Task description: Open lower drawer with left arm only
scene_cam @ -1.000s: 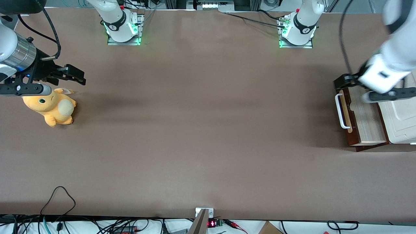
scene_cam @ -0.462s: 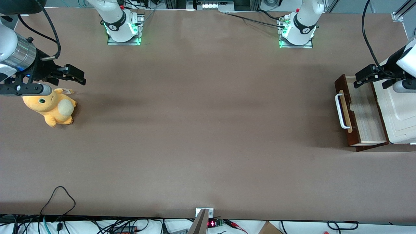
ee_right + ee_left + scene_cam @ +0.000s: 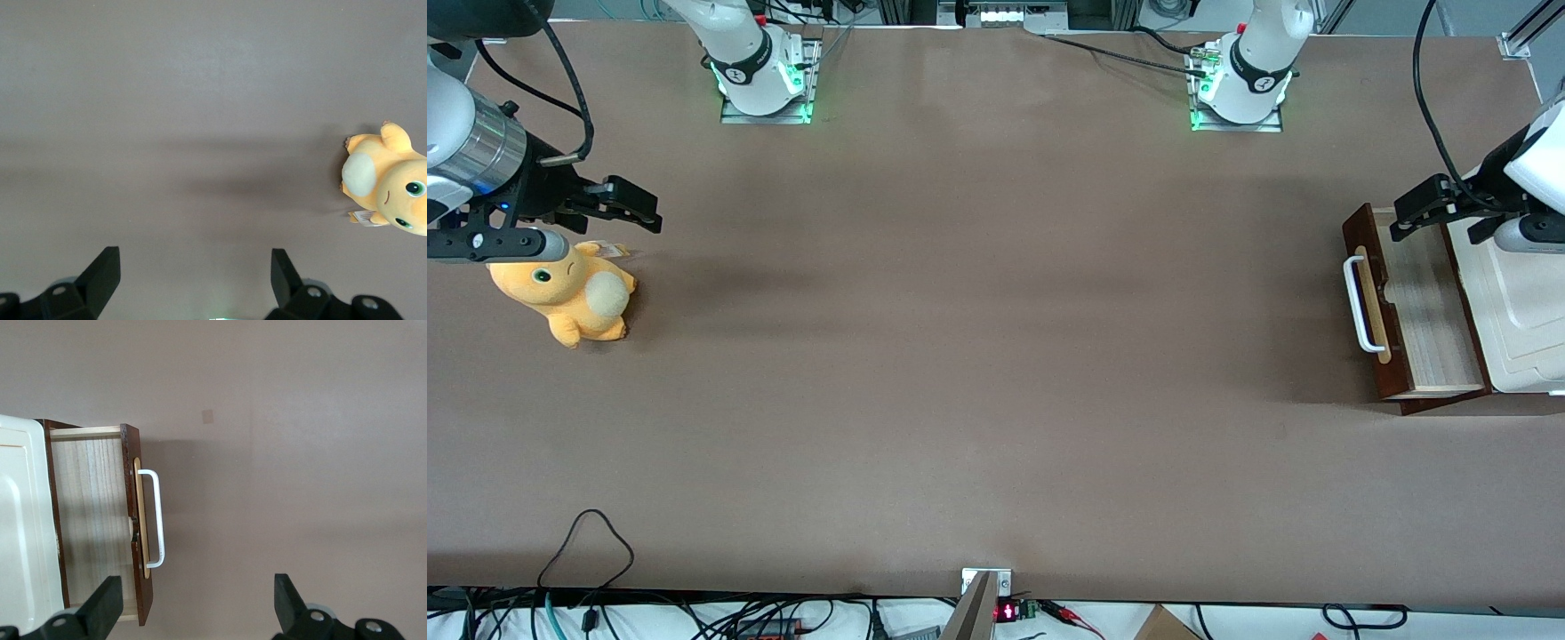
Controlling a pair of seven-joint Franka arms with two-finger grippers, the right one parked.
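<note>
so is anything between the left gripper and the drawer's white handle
Nothing. The left gripper, open, hangs over the lower drawer at its corner farthest from the front camera; only pale drawer floor and the front panel separate it from the white handle.

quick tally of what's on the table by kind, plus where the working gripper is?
Drawer units: 1, the white box-like top with the lower drawer pulled out, its white bar handle free.
Plush toys: 1, the orange plush, toward the parked arm's end.
Total: 2.
The left arm's gripper hangs open above the drawer's corner farther from the front camera, holding nothing.
</note>
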